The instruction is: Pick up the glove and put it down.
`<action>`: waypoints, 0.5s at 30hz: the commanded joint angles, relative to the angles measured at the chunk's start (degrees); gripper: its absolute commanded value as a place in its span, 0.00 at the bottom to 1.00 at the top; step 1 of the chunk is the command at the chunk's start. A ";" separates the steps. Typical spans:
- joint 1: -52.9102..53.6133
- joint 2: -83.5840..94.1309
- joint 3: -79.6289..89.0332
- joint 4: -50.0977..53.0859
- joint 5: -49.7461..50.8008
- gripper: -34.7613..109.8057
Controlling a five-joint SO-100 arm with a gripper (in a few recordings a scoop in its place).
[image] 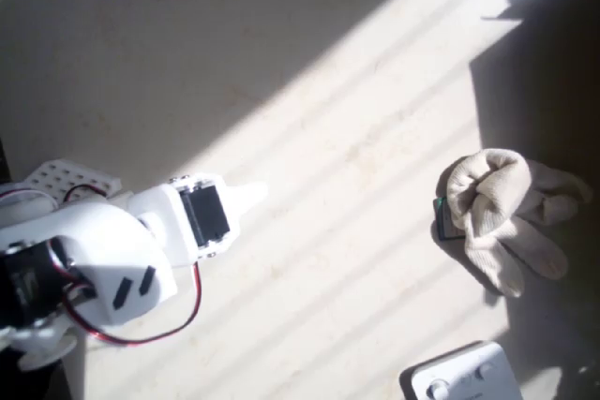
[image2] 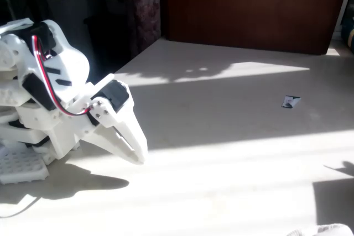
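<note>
My hand (image: pixel 246 198) rests folded back by my base, its fingers pressed together and holding nothing, well apart from the glove (image: pixel 502 213). The glove lies crumpled on the surface (image: pixel 328 119), cuff bunched, stubby fingers pointing away from me, half in shadow. I judge the reach comes first: extend across the sunlit stretch, spread my fingers, then come down over the bunched cuff, where the fabric offers most to pinch. A small green-edged card (image: pixel 441 217) touches the glove on the side facing me; I should avoid catching it. A white plastic part (image: pixel 459 377) sits near the glove, off my path.
</note>
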 commanded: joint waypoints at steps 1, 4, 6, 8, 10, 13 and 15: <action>0.79 0.26 -0.18 0.18 -0.26 0.24; 0.79 1.05 -0.18 0.18 -0.26 0.24; 0.79 1.05 -0.18 0.18 -0.26 0.24; 0.79 1.05 -0.18 0.18 -0.26 0.24; 0.70 1.14 -0.18 0.18 -0.26 0.24; 0.70 1.14 -0.18 0.18 -0.26 0.24; 0.70 1.14 -0.18 0.18 -0.26 0.24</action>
